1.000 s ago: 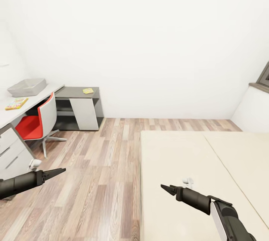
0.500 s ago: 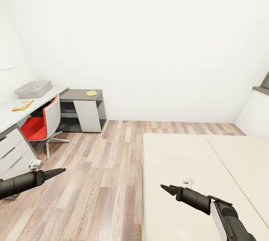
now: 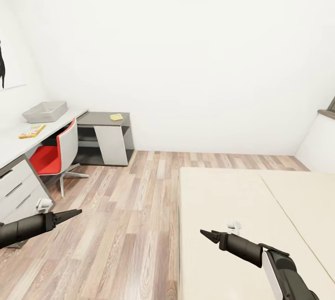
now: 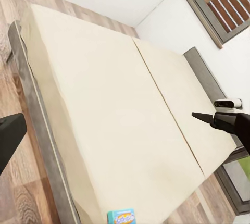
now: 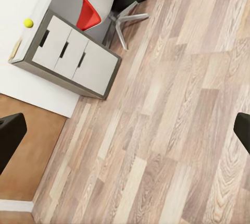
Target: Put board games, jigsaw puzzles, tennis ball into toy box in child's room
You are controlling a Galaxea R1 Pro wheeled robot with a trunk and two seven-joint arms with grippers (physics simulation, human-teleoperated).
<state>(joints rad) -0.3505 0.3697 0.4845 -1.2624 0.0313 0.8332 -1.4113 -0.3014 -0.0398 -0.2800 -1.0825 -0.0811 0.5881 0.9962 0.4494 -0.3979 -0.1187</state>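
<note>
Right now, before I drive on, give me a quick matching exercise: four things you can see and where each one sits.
Things:
1. toy box
2. tennis ball
3. small blue game box
4. red chair

Places:
A. on the bed, near its edge
B. pulled up to the table
C. far end of the table top
D. table top above the drawers

Pairs: 1-C, 2-D, 3-A, 4-B
</note>
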